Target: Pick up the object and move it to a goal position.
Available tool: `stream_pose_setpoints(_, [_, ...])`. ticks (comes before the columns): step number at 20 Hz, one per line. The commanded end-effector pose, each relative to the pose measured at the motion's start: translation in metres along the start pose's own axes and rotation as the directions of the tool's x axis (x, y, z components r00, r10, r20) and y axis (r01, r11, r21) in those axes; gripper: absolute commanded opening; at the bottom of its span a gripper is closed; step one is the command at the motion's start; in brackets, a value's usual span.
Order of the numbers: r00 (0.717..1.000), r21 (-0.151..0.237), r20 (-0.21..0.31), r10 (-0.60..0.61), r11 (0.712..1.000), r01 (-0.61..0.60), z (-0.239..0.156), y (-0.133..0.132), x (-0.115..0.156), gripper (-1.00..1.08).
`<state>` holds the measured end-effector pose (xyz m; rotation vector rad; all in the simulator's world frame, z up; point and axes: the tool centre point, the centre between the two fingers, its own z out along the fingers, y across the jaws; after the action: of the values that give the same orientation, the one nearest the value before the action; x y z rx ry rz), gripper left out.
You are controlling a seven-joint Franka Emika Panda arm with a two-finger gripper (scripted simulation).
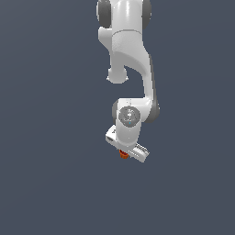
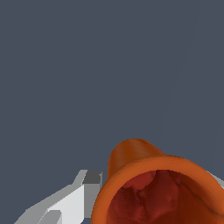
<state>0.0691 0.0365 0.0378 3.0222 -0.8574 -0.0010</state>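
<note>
The object point(image 1: 123, 155) is a tiny orange-red cup that peeks out just under the white hand of my gripper point(image 1: 125, 152) at the lower end of the arm. In the wrist view the object point(image 2: 144, 175) looms large, its flared rim and darker red inside turned toward the camera. One light grey finger point(image 2: 70, 202) rests against the cup's side, and only a sliver of the other finger point(image 2: 217, 177) shows past the opposite rim. The jaws stand closed on the cup. Most of the cup is hidden by the hand in the exterior view.
The white arm point(image 1: 131, 55) reaches down from the top of the exterior view. Behind everything lies a plain dark blue-grey ground point(image 1: 46, 137) with no other objects or edges in sight.
</note>
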Motion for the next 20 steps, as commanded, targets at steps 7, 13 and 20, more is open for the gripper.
stream_pose_setpoints(7, [1.0, 0.0, -0.001, 0.0, 1.0, 0.0, -0.012, -0.006, 0.008, -1.0])
stream_pose_setpoints(13, [1.0, 0.0, -0.001, 0.0, 1.0, 0.0, -0.033, -0.018, 0.023, -1.0])
stream_pose_setpoints(20, [1.0, 0.0, -0.001, 0.0, 1.0, 0.0, -0.059, -0.033, 0.042, -1.0])
